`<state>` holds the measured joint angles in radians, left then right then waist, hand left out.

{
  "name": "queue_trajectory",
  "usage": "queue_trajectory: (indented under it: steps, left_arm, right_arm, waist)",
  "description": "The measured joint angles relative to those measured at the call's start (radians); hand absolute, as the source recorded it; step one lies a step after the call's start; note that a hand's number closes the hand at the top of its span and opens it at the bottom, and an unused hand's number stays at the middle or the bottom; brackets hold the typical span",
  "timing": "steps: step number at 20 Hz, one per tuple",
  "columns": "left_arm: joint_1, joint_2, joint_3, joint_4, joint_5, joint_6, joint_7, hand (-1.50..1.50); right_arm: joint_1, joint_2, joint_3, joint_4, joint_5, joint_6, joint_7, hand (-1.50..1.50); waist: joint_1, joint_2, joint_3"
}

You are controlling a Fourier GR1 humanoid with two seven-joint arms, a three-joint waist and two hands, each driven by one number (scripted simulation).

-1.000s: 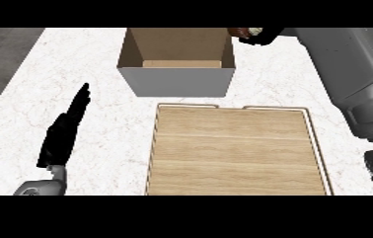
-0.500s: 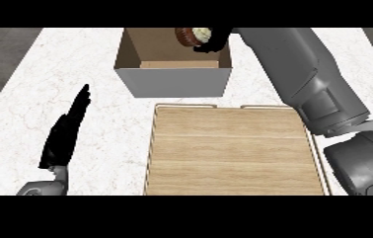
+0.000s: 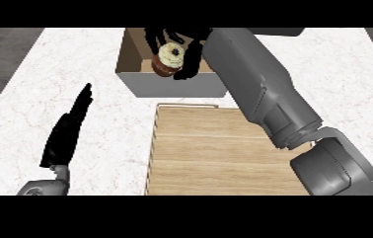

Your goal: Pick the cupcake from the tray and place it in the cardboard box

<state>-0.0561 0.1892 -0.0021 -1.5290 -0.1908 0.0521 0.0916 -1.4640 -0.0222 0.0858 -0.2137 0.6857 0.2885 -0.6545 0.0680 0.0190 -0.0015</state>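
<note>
One cupcake (image 3: pixel 171 59) was held over the open cardboard box (image 3: pixel 169 81), far of the wooden tray (image 3: pixel 218 148), right hand (image 3: pixel 178 47) fingers curled around it. Left hand (image 3: pixel 67 131) was rested at left, fingers straight, pressed together.

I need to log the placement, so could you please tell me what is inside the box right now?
Over the box opening the right hand holds the cupcake, fingers curled round it. The hand and forearm cover much of the interior, so the floor and any contact with it cannot be seen.
</note>
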Motion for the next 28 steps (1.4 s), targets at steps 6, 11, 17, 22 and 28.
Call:
queue_trajectory:
  steps: [6, 11, 17, 22, 28]
  left_arm:
    - [-0.033, -0.004, -0.006, 0.023, -0.002, -0.012, 0.000, 0.00]
    - [-0.041, -0.011, -0.015, 0.017, -0.008, -0.012, 0.008, 0.00]
    - [-0.027, -0.011, -0.014, 0.019, -0.014, -0.008, -0.005, 0.00]
    - [-0.015, -0.012, -0.013, 0.000, -0.010, -0.010, -0.005, 0.00]
    - [-0.035, -0.011, -0.008, 0.005, -0.006, -0.013, -0.001, 0.00]
  right_arm:
    - [0.029, 0.017, 0.026, 0.037, -0.040, -0.024, 0.033, -1.50]
    - [0.037, 0.021, -0.030, 0.050, -0.136, -0.016, 0.042, -1.50]
    - [0.033, 0.019, -0.187, 0.070, -0.301, -0.022, 0.082, -1.50]
    - [0.010, -0.030, -0.307, 0.093, -0.416, 0.033, 0.130, -1.50]
    - [0.005, -0.161, -0.395, 0.111, -0.494, 0.051, 0.188, -1.50]
  waist:
    - [0.027, 0.006, 0.000]
    - [0.039, 0.007, 0.000]
    - [0.030, 0.011, 0.001]
    - [0.029, 0.016, 0.001]
    - [0.033, 0.029, 0.001]
